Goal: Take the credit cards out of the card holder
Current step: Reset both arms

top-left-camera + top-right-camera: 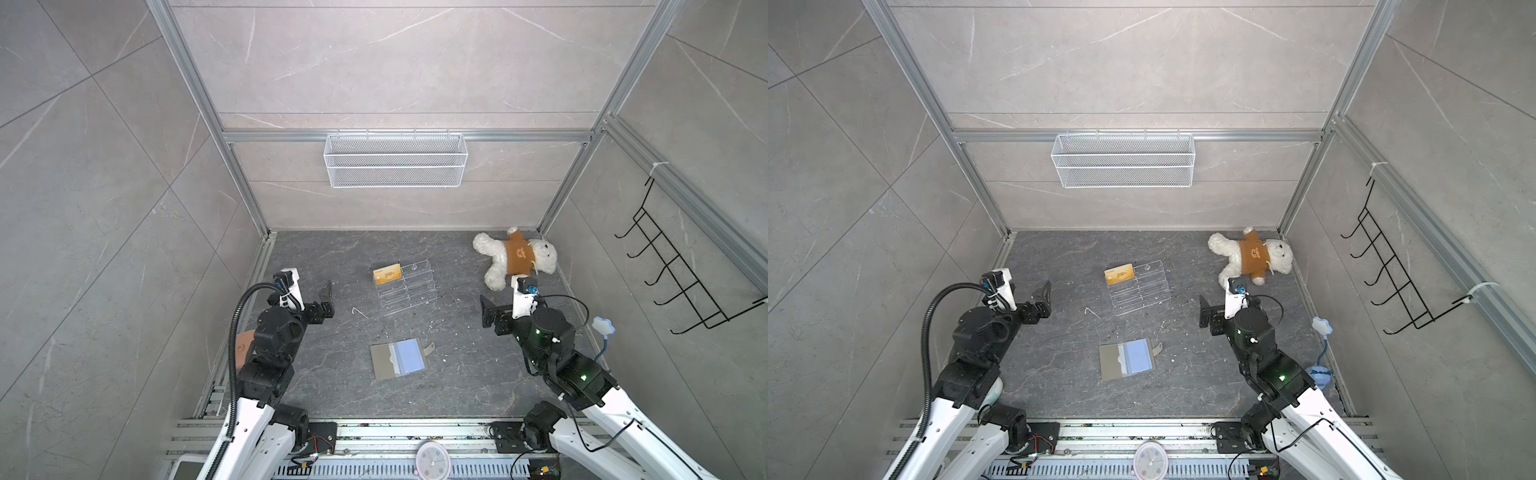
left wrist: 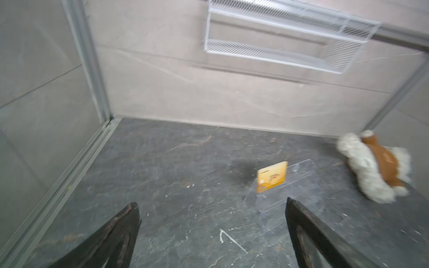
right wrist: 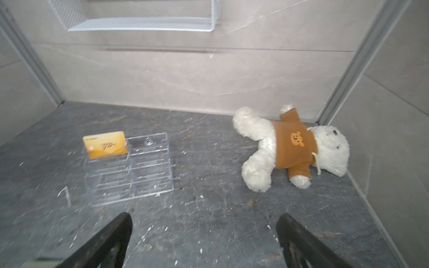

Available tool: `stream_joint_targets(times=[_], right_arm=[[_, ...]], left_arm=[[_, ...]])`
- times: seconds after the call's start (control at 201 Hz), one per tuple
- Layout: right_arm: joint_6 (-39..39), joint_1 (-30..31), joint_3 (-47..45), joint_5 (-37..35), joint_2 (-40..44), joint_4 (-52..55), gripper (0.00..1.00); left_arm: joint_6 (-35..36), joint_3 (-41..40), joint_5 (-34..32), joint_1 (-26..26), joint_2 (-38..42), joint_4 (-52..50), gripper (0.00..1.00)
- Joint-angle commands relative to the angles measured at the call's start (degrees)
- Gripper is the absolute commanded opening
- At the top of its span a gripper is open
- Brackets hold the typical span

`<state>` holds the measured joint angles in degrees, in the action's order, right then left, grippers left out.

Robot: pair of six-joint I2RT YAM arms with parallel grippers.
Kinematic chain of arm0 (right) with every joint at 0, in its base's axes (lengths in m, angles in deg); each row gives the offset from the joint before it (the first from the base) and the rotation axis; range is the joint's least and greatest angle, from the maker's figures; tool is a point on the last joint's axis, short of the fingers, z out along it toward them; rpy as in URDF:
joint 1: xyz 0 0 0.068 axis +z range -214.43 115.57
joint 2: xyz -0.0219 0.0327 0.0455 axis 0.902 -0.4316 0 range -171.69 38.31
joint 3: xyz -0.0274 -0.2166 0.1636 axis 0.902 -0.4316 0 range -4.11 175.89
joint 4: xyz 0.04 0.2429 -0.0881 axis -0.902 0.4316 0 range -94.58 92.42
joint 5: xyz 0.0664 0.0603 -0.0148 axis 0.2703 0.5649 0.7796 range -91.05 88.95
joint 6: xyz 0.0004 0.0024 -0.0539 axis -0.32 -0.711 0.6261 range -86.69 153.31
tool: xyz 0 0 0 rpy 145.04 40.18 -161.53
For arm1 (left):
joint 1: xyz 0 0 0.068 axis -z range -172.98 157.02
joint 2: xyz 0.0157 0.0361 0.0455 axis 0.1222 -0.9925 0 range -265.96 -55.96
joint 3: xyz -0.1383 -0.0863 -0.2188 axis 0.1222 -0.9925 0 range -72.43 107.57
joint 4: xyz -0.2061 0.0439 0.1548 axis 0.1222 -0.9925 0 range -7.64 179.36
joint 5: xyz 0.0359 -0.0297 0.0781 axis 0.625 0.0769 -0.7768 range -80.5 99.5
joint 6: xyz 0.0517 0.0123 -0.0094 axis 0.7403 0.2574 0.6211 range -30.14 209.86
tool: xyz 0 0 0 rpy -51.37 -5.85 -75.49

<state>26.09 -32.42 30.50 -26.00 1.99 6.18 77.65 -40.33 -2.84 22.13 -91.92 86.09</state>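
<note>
The card holder [image 1: 399, 359] [image 1: 1127, 359] lies unfolded on the dark floor near the front, grey half to the left, light blue panel to the right, snap tab sticking out. One gold-orange credit card [image 1: 387, 273] [image 1: 1119, 273] [image 2: 271, 177] [image 3: 105, 145] stands in the top tier of a clear acrylic stand. No card shows in the holder. My left gripper [image 1: 328, 301] [image 1: 1045, 301] [image 2: 211, 201] hovers open and empty left of the stand. My right gripper [image 1: 485, 313] [image 1: 1204, 309] [image 3: 204, 215] hovers open and empty right of it.
The clear tiered stand [image 1: 409, 289] [image 3: 130, 171] sits mid-floor. A white teddy bear in a brown shirt [image 1: 517, 257] [image 3: 292, 146] lies at the back right. A wire basket [image 1: 395, 160] hangs on the back wall, black hooks [image 1: 673, 270] on the right wall. A tan wallet [image 1: 245, 345] lies behind the left arm.
</note>
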Motion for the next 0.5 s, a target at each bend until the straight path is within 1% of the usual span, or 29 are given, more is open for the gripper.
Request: stream_joint_targets(times=[0.0, 0.02, 0.065, 0.124, 0.204, 0.269, 0.328, 0.358, 0.383, 0.428, 0.458, 0.483, 0.493], right_arm=[[-2.2, -3.5, -6.3, -4.9, -3.4, -10.5, 1.00], [-2.3, -4.6, -6.8, -4.2, -4.8, -11.3, 1.00], [-2.3, -7.0, -7.8, -2.1, -8.4, -13.9, 1.00], [-1.7, -10.6, -8.7, 1.9, -13.5, -17.8, 1.00], [0.3, -14.0, -10.4, 5.4, -18.6, -24.2, 1.00], [0.8, -17.3, -13.1, 8.6, -22.1, -31.9, 1.00], [0.7, -20.4, -13.7, 10.0, -25.8, -35.4, 1.00], [1.0, -22.0, -14.0, 10.9, -27.8, -37.1, 1.00], [1.2, -22.8, -14.5, 11.7, -29.3, -39.2, 1.00], [1.1, -24.4, -15.6, 13.1, -32.2, -43.2, 1.00], [0.4, -25.6, -16.3, 14.3, -34.4, -46.4, 1.00], [0.3, -26.3, -16.5, 15.6, -36.2, -49.6, 1.00], [0.4, -26.6, -16.2, 15.9, -36.6, -50.0, 1.00]], left_arm=[[-5.2, -6.4, -14.2, 0.0, -4.8, 10.1, 1.00], [-4.1, -8.0, -16.3, -0.1, -5.8, 13.1, 1.00], [-1.3, -11.8, -18.1, -0.1, -8.4, 20.3, 1.00], [2.3, -14.5, -20.5, -0.1, -11.8, 27.5, 1.00], [7.8, -15.9, -21.9, -0.5, -17.6, 35.4, 1.00], [10.2, -15.4, -22.5, -1.5, -23.4, 39.2, 1.00], [11.7, -14.9, -21.6, -2.3, -28.5, 42.4, 1.00], [12.8, -15.0, -21.0, -2.7, -30.7, 46.2, 1.00], [13.6, -14.6, -21.7, -2.7, -31.8, 47.2, 1.00], [14.2, -13.8, -17.9, -3.3, -31.8, 46.0, 1.00], [15.2, -13.8, -15.5, -4.4, -32.5, 47.5, 1.00], [15.9, -14.0, -15.0, -4.9, -33.2, 48.8, 1.00], [16.2, -14.2, -13.5, -5.2, -33.5, 49.4, 1.00]])
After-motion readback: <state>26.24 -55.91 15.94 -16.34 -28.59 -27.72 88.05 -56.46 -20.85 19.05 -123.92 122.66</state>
